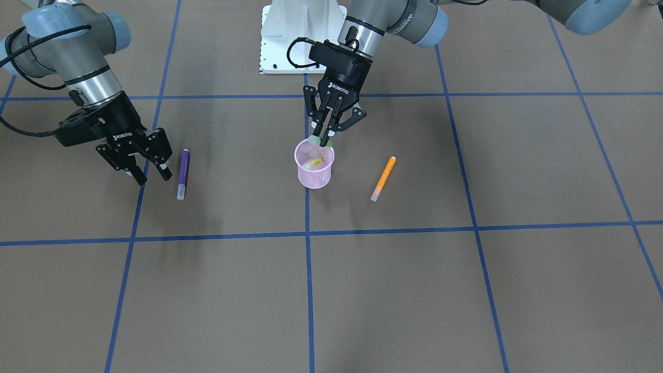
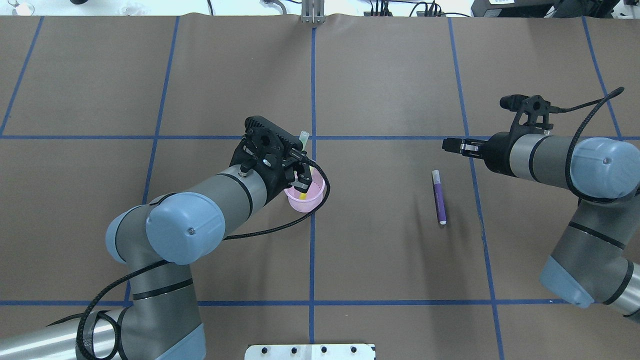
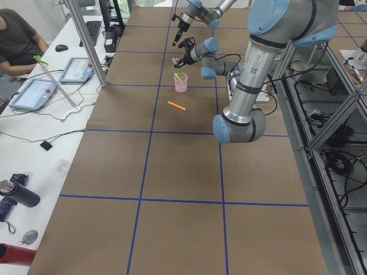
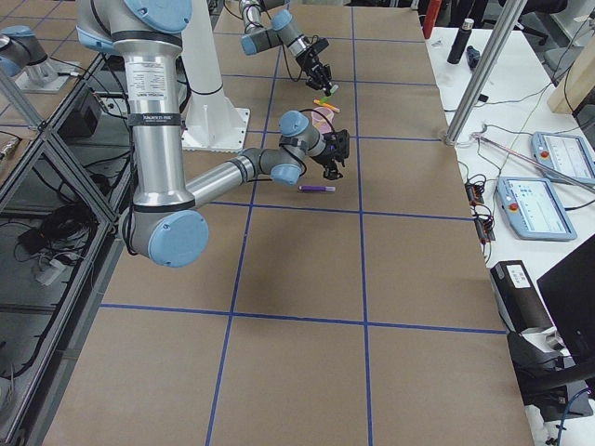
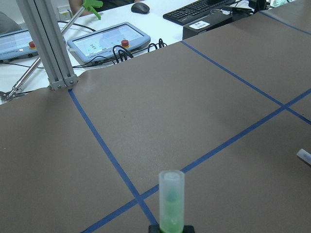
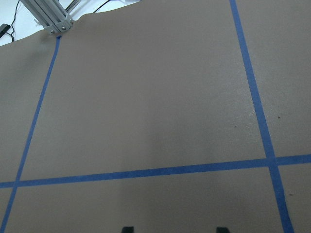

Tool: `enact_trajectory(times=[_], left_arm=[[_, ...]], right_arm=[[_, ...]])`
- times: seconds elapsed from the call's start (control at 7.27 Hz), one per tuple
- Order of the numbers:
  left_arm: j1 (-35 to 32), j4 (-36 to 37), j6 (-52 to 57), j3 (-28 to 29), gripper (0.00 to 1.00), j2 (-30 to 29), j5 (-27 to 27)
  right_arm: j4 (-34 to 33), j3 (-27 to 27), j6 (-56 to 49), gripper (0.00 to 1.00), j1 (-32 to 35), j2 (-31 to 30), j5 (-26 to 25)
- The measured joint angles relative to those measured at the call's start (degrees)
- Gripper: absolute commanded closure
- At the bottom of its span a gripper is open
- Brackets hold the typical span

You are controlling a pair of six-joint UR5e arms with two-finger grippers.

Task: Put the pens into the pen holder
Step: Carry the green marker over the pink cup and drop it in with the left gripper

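Note:
The pink mesh pen holder (image 1: 314,173) (image 2: 305,197) stands near the table's centre with a yellow pen (image 1: 313,163) inside it. My left gripper (image 1: 323,139) hangs just over its rim, shut on a green pen (image 5: 171,206) whose pale cap (image 2: 303,137) points away from the robot. An orange pen (image 1: 383,178) (image 3: 176,106) lies flat beside the holder on my left arm's side. A purple pen (image 1: 183,174) (image 2: 439,197) lies flat on the other side. Close beside the purple pen, a little above the table, my right gripper (image 1: 154,178) (image 6: 175,229) stands open with nothing in it.
Blue tape lines grid the brown table. The white robot base plate (image 1: 303,36) sits at the robot's edge. Beyond the far edge are an aluminium post (image 5: 48,48), tablets (image 5: 109,41), a keyboard and a seated person (image 3: 17,40).

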Motion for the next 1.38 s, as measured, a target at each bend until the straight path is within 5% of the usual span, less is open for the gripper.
enact_trajectory(times=[0.28, 0.41, 0.69, 0.83, 1.38], left_arm=[[0.6, -1.3, -0.1, 2.6, 1.00, -1.3, 0.8], [0.7, -2.5, -0.1, 4.1, 0.92, -1.9, 1.2], [1.0, -3.6, -0.5, 5.1, 0.09, -2.2, 1.6], [1.0, -3.8, -1.9, 5.1, 0.00, -2.1, 1.7], [-1.1, -4.0, -10.3, 2.2, 0.01, 0.0, 0.7]], right_arm=[[0.1, -0.2, 0.0, 0.35, 0.0, 0.0, 0.0], [0.1, -0.3, 0.0, 0.35, 0.0, 0.0, 0.0], [0.0, -1.0, 0.0, 0.34, -0.1, 0.0, -0.2], [-0.2, -1.8, 0.1, 0.32, -0.1, 0.2, -0.4], [-6.6, -3.7, 0.1, 0.40, -0.4, 1.8, 3.6]])
